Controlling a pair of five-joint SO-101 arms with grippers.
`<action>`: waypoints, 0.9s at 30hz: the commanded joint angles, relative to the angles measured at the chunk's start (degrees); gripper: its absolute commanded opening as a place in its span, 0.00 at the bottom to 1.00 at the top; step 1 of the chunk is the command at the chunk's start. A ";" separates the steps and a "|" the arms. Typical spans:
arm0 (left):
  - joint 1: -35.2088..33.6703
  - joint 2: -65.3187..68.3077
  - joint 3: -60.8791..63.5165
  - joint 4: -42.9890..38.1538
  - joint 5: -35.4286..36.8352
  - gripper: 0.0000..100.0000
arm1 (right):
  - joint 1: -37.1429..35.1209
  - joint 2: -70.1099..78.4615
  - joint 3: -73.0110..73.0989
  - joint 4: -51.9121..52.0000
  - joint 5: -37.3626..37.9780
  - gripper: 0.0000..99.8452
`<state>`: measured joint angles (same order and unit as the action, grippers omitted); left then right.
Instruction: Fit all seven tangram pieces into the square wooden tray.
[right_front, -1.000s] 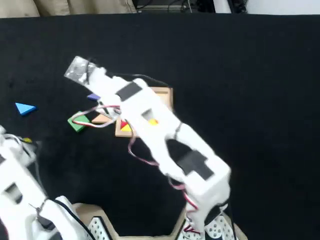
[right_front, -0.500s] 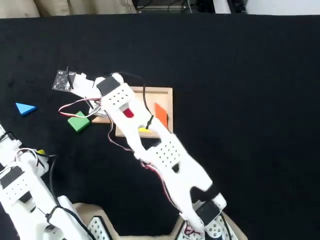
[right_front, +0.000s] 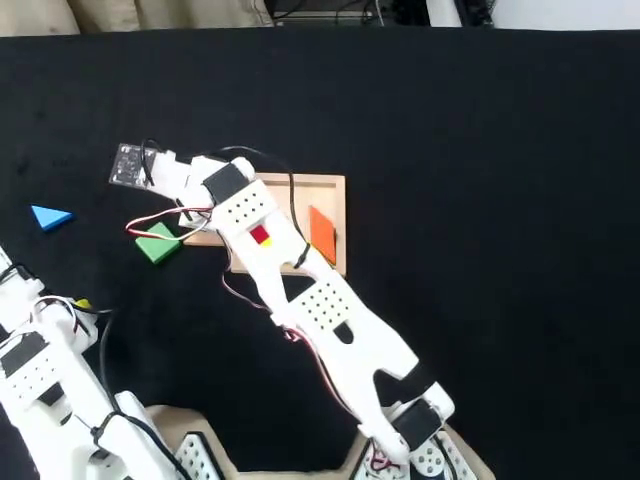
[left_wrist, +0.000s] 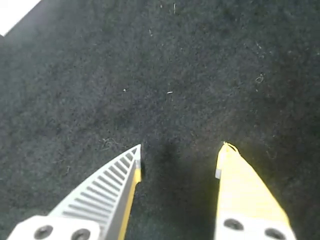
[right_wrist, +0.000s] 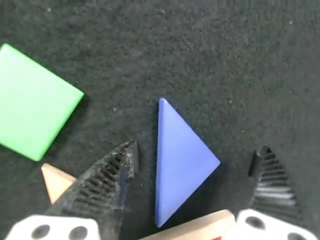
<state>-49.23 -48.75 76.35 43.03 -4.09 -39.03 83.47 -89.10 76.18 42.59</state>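
Overhead, the right arm (right_front: 320, 300) stretches from the near edge of the black surface (right_front: 480, 150) across the wooden tray (right_front: 335, 185) towards the far left. An orange piece (right_front: 322, 232) lies inside the tray by its right wall, and bits of red and yellow show past the arm. A green square (right_front: 157, 243) sits on the surface just left of the tray. A light-blue triangle (right_front: 50, 216) lies well apart, further left. The left arm (right_front: 40, 370) stands at the near left corner.

From the left wrist, the left fingers (left_wrist: 181, 148) are partly open over bare surface, with nothing between them.

From the right wrist, the right fingers (right_wrist: 197, 147) are wide open and hold nothing. They straddle a blue triangle (right_wrist: 180, 160) lying flat on the surface, one tip just beside its long edge. The green square (right_wrist: 35, 102) lies near it, a tan piece (right_wrist: 55, 181) shows behind one finger, and a tray corner (right_wrist: 200, 227) touches the triangle's point
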 joint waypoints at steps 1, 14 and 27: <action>0.48 -0.97 -0.31 -0.88 0.44 0.24 | 2.90 -1.36 2.77 -2.37 4.04 0.35; 0.57 -1.05 -0.31 -0.88 0.44 0.24 | 2.90 -2.15 -1.10 4.31 8.35 0.12; 0.66 -1.14 -0.31 -0.97 0.44 0.24 | 4.75 -7.25 -6.73 17.76 9.14 0.12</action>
<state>-49.23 -48.75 76.35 43.03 -4.09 -36.92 82.07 -94.20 92.53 51.56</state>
